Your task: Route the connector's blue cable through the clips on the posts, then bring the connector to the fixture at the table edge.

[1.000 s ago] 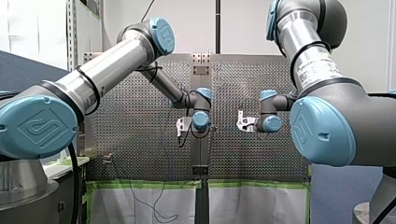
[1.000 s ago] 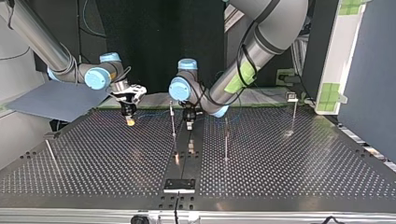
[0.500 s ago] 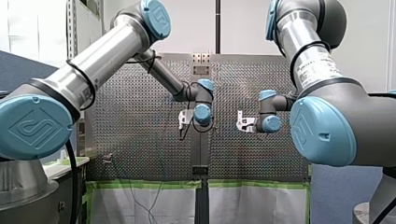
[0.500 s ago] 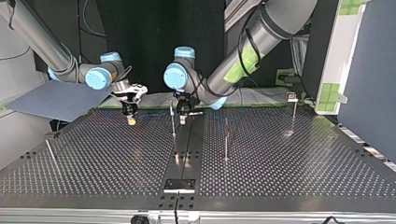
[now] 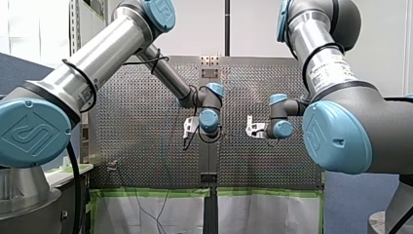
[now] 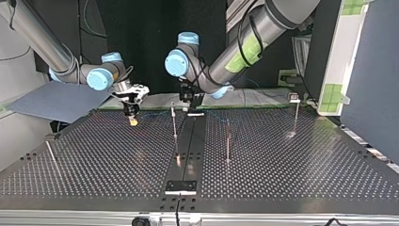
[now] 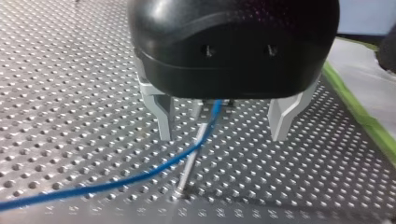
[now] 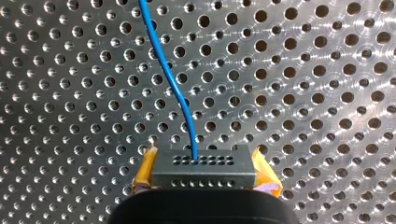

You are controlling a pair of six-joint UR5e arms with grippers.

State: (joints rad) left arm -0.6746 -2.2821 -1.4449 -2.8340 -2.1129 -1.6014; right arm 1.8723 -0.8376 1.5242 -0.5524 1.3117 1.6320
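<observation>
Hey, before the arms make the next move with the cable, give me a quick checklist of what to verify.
1. The connector clamped between my right gripper's yellow pads: ok.
2. My left gripper open, straddling a post: ok.
3. The blue cable running between its fingers, across that post: ok.
4. Cable seated in the post's clip: cannot tell.
5. The fixture unobstructed: ok.

perforated table (image 6: 291,165); grey-blue sheet (image 6: 56,101) at top view's left; green tape strip (image 5: 146,192) above white cloth (image 5: 268,217), front view
</observation>
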